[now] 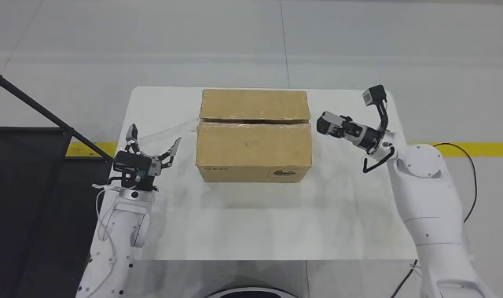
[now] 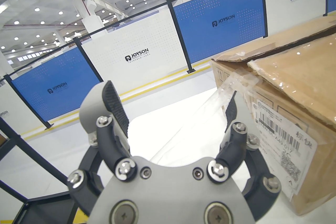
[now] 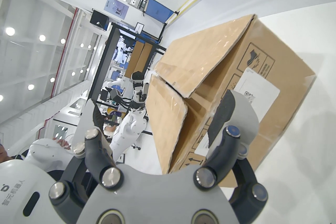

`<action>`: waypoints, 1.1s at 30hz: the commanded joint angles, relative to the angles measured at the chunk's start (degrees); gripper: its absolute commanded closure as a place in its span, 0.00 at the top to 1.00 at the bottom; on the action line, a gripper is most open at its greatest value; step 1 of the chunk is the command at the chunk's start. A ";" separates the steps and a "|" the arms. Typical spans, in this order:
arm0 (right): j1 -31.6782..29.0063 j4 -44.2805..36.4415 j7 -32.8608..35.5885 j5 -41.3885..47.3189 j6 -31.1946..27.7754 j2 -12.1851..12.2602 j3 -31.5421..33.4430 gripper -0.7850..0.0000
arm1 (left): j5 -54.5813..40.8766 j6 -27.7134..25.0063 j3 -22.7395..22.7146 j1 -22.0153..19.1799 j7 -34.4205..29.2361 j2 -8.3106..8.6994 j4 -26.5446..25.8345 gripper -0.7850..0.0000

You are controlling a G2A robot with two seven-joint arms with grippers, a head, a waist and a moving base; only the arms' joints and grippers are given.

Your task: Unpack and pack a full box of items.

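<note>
Your cardboard box [image 1: 251, 145] [image 2: 288, 72] [image 3: 210, 51] sits in the middle of the white counter [image 1: 236, 219]. Its two top flaps are folded down and meet along a seam, slightly lifted at the right end. Your left claw [image 1: 155, 137] [image 2: 170, 93] hangs over the counter just beside the box's left end, spread wide with nothing in it. A loose strip of clear tape [image 2: 236, 80] trails off that end, close to one finger. Your right claw [image 1: 321, 123] [image 3: 160, 101] faces the box's right end from near by, also wide open and empty.
</note>
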 commanded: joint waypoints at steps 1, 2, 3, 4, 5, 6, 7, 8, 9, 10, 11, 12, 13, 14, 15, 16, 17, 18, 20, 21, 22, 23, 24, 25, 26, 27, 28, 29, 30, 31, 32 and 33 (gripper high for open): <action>0.12 0.08 0.72 0.46 0.33 -0.01 -0.60 1.00 | 0.25 -0.13 0.21 -0.24 0.04 0.02 0.21 1.00; 0.21 0.01 1.03 0.79 0.42 -0.05 -1.00 1.00 | 0.26 -0.24 0.32 -0.34 0.09 0.02 0.34 1.00; 0.31 0.06 1.39 1.32 0.56 -0.09 -1.36 1.00 | 0.37 -0.30 0.41 -0.42 0.13 0.03 0.41 1.00; 0.47 0.20 1.79 2.11 0.80 -0.14 -1.68 1.00 | 0.35 -0.49 0.53 -0.49 0.31 0.04 0.42 1.00; 0.75 0.46 1.85 2.50 0.98 -0.17 -1.93 1.00 | 0.19 -0.88 0.65 -0.54 0.61 0.05 0.47 1.00; 1.07 0.75 1.65 2.51 1.04 -0.21 -2.23 1.00 | 0.01 -1.18 0.68 -0.58 0.88 0.07 0.52 1.00; 1.31 1.08 1.58 2.87 1.25 -0.29 -2.62 1.00 | -0.14 -1.40 0.69 -0.59 1.14 0.08 0.55 1.00; 1.56 1.29 2.13 3.90 1.47 -0.39 -3.06 1.00 | -0.33 -1.63 0.73 -0.59 1.40 0.09 0.53 1.00; 1.86 1.64 3.09 5.21 1.50 -0.46 -3.33 1.00 | -0.53 -1.88 0.72 -0.56 1.66 0.11 0.51 1.00; 2.15 2.15 4.18 6.81 1.50 -0.51 -3.44 1.00 | -0.67 -2.08 0.71 -0.50 1.92 0.13 0.47 1.00; 2.49 2.70 5.37 8.36 1.41 -0.52 -3.41 1.00 | -0.86 -2.35 0.69 -0.43 2.23 0.15 0.39 1.00; 2.78 3.21 6.87 9.95 1.35 -0.53 -3.43 1.00 | -0.95 -2.67 0.65 -0.34 2.59 0.18 0.32 1.00; 3.03 3.64 8.59 11.67 1.25 -0.53 -3.42 1.00 | -1.02 -3.09 0.59 -0.24 3.03 0.22 0.23 1.00; 3.24 4.01 10.41 13.34 1.14 -0.51 -3.36 1.00 | -1.20 -3.52 0.50 -0.13 3.50 0.26 0.15 1.00; 3.37 4.25 12.49 15.17 1.09 -0.48 -3.27 1.00 | -1.38 -4.05 0.40 -0.02 4.02 0.31 0.04 1.00; 3.44 4.36 15.04 17.26 1.07 -0.45 -3.16 1.00 | -1.49 -4.54 0.27 0.11 4.55 0.37 -0.05 1.00; 3.51 3.83 16.57 18.95 2.42 -0.36 -3.14 1.00 | -1.52 -5.11 0.15 0.22 5.11 0.43 -0.20 1.00; 3.36 2.83 17.98 20.40 3.83 -0.22 -3.10 1.00 | -1.58 -5.60 0.02 0.33 5.69 0.49 -0.33 1.00; 2.60 0.34 20.71 22.68 6.55 0.23 -2.81 1.00 | -1.08 -6.73 -0.14 0.55 7.12 0.65 -0.70 1.00; 2.02 -1.15 21.87 23.49 7.71 0.51 -2.56 1.00 | -0.70 -7.30 -0.20 0.67 7.89 0.74 -0.84 1.00; 1.32 -2.72 23.00 24.18 8.83 0.81 -2.31 1.00 | -0.07 -7.90 -0.26 0.78 8.67 0.84 -0.99 1.00; 0.62 -4.40 24.05 24.56 9.88 1.12 -2.07 1.00 | 0.57 -8.52 -0.31 0.90 9.53 0.95 -1.10 1.00; -0.12 -6.17 25.04 24.99 10.87 1.44 -1.84 1.00 | 0.93 -8.97 -0.39 1.05 10.41 1.04 -1.19 1.00; -1.06 -8.07 25.28 25.23 11.11 1.77 -1.80 1.00 | 1.71 -9.56 -0.44 1.16 11.45 1.16 -1.38 1.00; -2.02 -10.15 25.28 24.86 11.11 2.18 -2.01 1.00 | 2.37 -10.14 -0.55 1.34 12.34 1.28 -1.40 1.00; -2.96 -12.13 25.28 24.27 11.10 2.66 -2.14 1.00 | 2.85 -10.69 -0.66 1.52 13.22 1.39 -1.48 1.00; -3.83 -14.04 25.28 23.27 11.10 3.18 -2.21 1.00 | 3.44 -11.43 -0.75 1.70 14.14 1.52 -1.59 1.00; -4.44 -15.67 25.28 22.05 11.10 3.72 -2.20 1.00 | 4.26 -12.34 -0.87 1.92 15.17 1.68 -1.73 1.00; -5.07 -17.12 25.28 21.01 11.09 4.22 -2.26 1.00 | 5.17 -13.22 -1.07 2.21 16.19 1.86 -1.82 1.00; -5.72 -18.61 25.26 19.79 11.07 4.70 -2.34 1.00 | 5.95 -13.78 -1.32 2.52 17.03 2.02 -1.91 1.00; -6.43 -19.97 24.86 18.03 10.67 5.19 -2.50 1.00 | 6.76 -14.52 -1.44 2.84 17.94 2.18 -2.07 1.00; -7.20 -21.20 24.07 16.23 9.88 5.67 -2.86 1.00 | 7.52 -15.44 -1.56 3.17 18.71 2.35 -2.10 1.00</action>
